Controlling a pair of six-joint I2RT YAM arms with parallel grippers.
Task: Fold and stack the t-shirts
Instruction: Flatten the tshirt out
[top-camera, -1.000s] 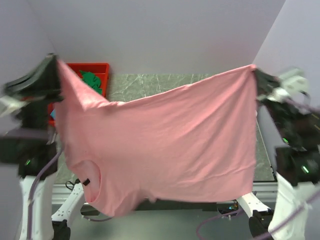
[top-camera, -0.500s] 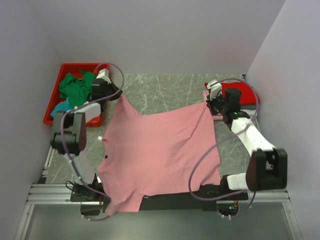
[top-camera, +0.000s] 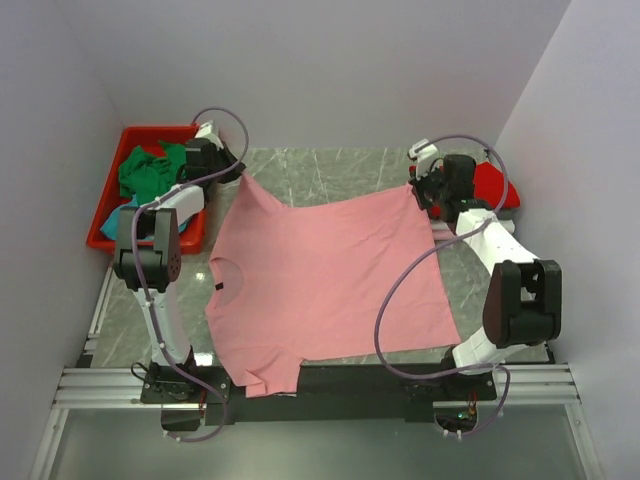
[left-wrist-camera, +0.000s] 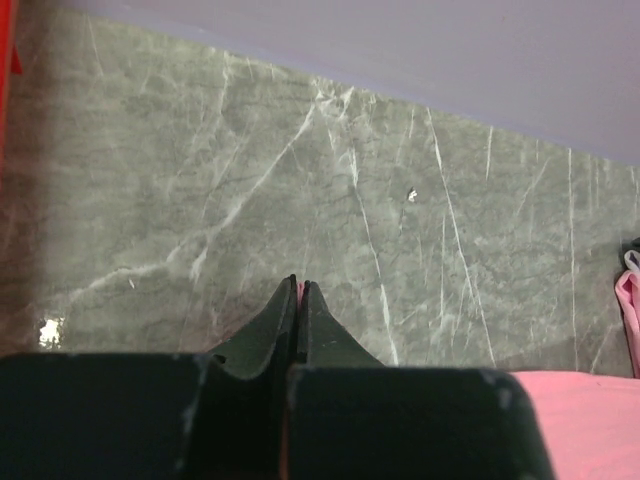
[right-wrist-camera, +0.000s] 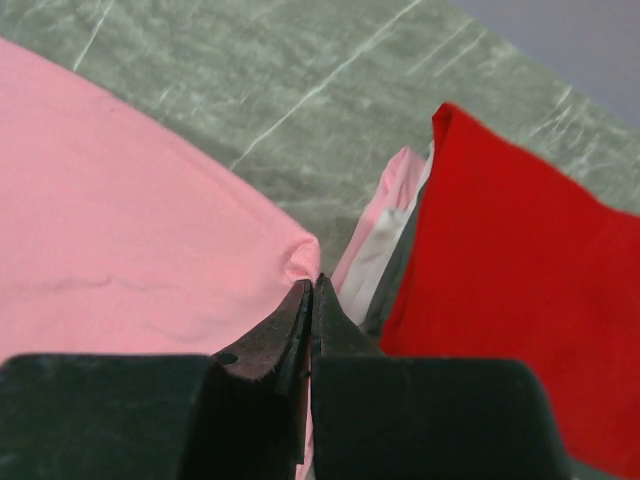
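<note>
Both arms' jaws clench the salmon t-shirt (top-camera: 320, 280) by the corners of one side edge. Hold that side edge taut and lower both corners evenly before releasing.

- Bare desk (top-camera: 330, 170) lies open at 12 o'clock, between the left hand (top-camera: 239, 174) and the right hand (top-camera: 414, 191), up to the back wall (top-camera: 320, 70).
- The spread salmon shirt (top-camera: 320, 280) covers the centre down to 6 o'clock.
- The red bin (top-camera: 160, 131) blocks 10 o'clock, near the left hand.
- A red folded shirt (top-camera: 497, 186) sits at 2 o'clock, just beside the right hand.
- Narrow bare strips remain at 8 and 4 o'clock.
</note>
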